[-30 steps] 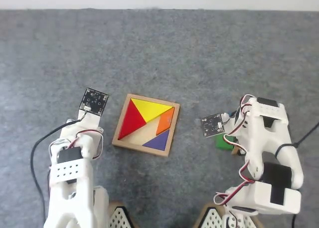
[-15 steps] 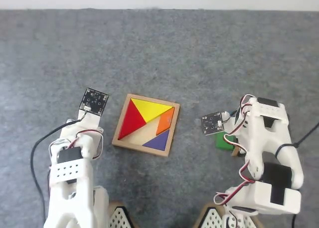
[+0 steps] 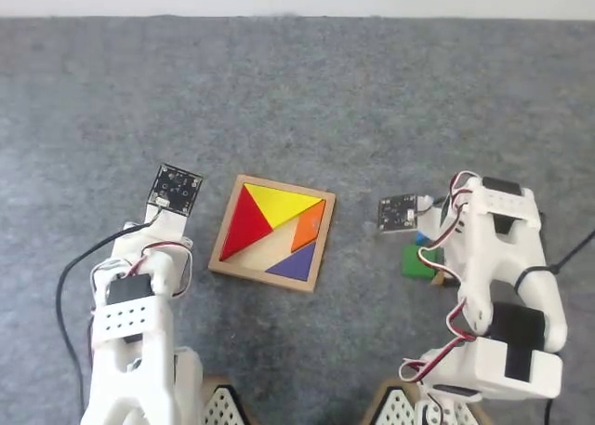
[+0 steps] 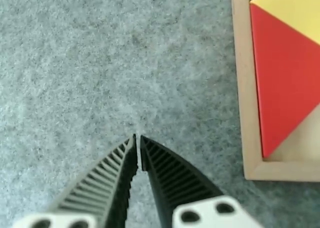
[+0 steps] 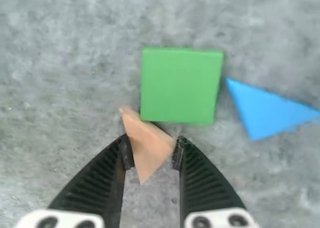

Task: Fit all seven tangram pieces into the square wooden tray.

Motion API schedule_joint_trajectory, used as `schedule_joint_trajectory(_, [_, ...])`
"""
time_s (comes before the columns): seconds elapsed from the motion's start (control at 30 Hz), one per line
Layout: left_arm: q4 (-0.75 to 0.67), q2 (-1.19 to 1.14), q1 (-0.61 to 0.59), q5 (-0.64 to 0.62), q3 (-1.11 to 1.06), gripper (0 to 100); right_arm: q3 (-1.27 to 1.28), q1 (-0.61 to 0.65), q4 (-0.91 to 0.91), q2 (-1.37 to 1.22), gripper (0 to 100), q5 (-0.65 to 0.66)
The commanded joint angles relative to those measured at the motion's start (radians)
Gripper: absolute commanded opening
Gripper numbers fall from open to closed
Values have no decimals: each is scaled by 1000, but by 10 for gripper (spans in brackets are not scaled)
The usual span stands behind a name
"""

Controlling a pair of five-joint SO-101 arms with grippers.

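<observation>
Though the grey bench (image 3: 372,99) gives plenty of room, the square wooden tray (image 3: 226,222) sits well apart from my right claw (image 5: 151,143), and I judge that long carry the likeliest place for trouble. Four pieces lie in the tray: the yellow triangle (image 3: 279,202), the red triangle (image 3: 246,225), the purple triangle (image 3: 296,262) and the orange piece (image 3: 310,228), with bare wood left beside the red one. The green square (image 5: 181,86) lies just ahead of my right claw, with the blue triangle (image 5: 265,113) close beside it but not touching. Smallest of all, the tan triangle (image 5: 145,158) is clamped narrowly between my right jaws, and its corner seems to touch the square. Gripped on two sloping edges, it could twist or squirt out, and a careless lift might drag the square. My left claw (image 4: 138,138) hangs pinched together over the bench near the tray's rim, off my path.
</observation>
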State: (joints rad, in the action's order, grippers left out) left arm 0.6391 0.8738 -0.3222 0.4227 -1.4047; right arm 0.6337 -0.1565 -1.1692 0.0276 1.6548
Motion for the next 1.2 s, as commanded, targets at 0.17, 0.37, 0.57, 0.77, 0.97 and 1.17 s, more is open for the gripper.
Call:
schedule_joint_trajectory(0.17, [-2,28,0,9,10,12,-210,-4,-236,130,6,-72])
schedule_joint_trajectory(0.37, [9,28,-2,9,10,12,-239,139,-298,252,6,-287])
schedule_joint_trajectory(0.57, [18,29,-2,9,13,12,-239,245,-326,369,6,-410])
schedule_joint_trajectory(0.77, [17,29,-2,9,13,12,-245,225,-375,452,6,-436])
schedule_joint_trajectory(0.97, [17,29,-2,9,13,12,-377,148,-481,492,6,-460])
schedule_joint_trajectory(1.17, [17,29,-2,9,13,12,-523,50,-578,493,6,-459])
